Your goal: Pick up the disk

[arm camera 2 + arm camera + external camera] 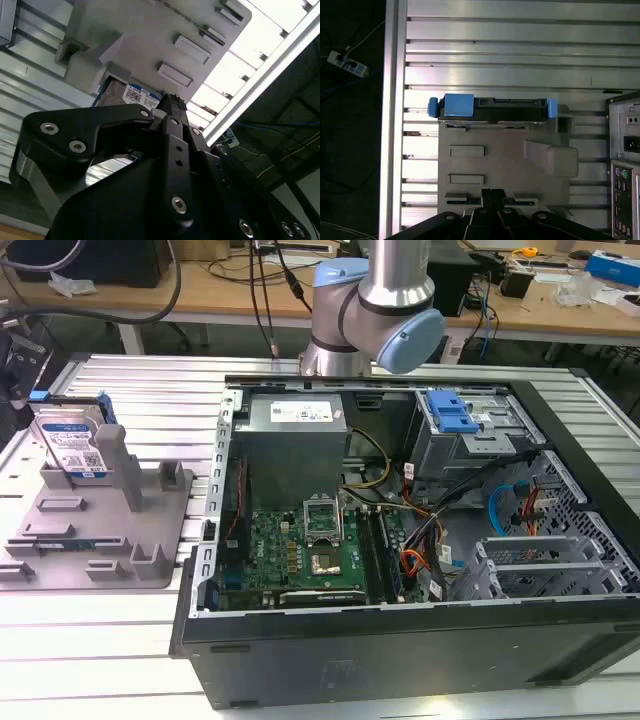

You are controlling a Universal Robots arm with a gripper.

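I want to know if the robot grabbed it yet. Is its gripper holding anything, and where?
No, nothing is held. The gripper is shut on empty air, apart from the disk, which stands on edge in the grey fixture.

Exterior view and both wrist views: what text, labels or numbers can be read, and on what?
No text is legible.
Disk, upright in the grey holder: white-and-blue barcode label, print too small.
Power supply in the computer case: white sticker, print too small.
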